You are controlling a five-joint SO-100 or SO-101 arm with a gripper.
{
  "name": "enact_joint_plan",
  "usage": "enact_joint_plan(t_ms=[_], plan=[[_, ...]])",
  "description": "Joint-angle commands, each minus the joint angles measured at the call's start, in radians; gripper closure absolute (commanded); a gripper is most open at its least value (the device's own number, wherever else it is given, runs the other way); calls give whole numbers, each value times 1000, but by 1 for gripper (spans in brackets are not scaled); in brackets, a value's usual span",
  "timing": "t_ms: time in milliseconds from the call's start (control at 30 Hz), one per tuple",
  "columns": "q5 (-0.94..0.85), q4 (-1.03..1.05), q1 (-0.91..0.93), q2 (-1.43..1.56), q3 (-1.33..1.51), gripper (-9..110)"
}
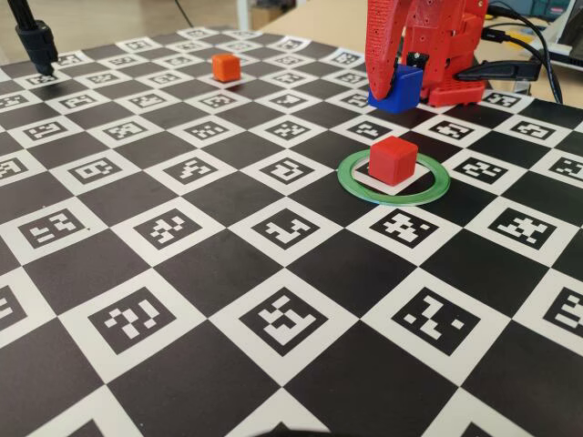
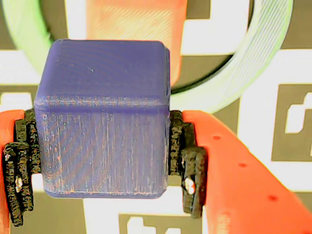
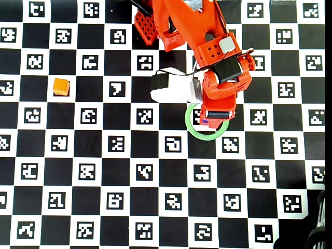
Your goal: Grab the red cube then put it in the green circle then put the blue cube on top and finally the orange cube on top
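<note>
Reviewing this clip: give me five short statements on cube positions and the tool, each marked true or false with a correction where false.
1. The red cube sits inside the green circle. True.
2. The tool is open and empty. False: it is shut on the blue cube.
3. The blue cube rests on the red cube. False: in the fixed view it is held in the air, above and behind the red cube.
4. The orange cube stands on the board away from the circle. True.
5. The orange cube is stacked on the red cube. False: nothing lies on the red cube.
</note>
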Motion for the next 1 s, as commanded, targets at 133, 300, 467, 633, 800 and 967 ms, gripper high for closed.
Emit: enact_joint_plan(t_ms=[133, 300, 467, 633, 800, 967], plan=[[-11, -61, 11, 18, 21, 101], [-5, -95, 5, 9, 44, 101], [6, -112, -8, -5, 49, 101], [15, -129, -25, -18, 57, 101], [28, -130, -41, -23, 69, 101], [29, -127, -40, -17, 80, 101]])
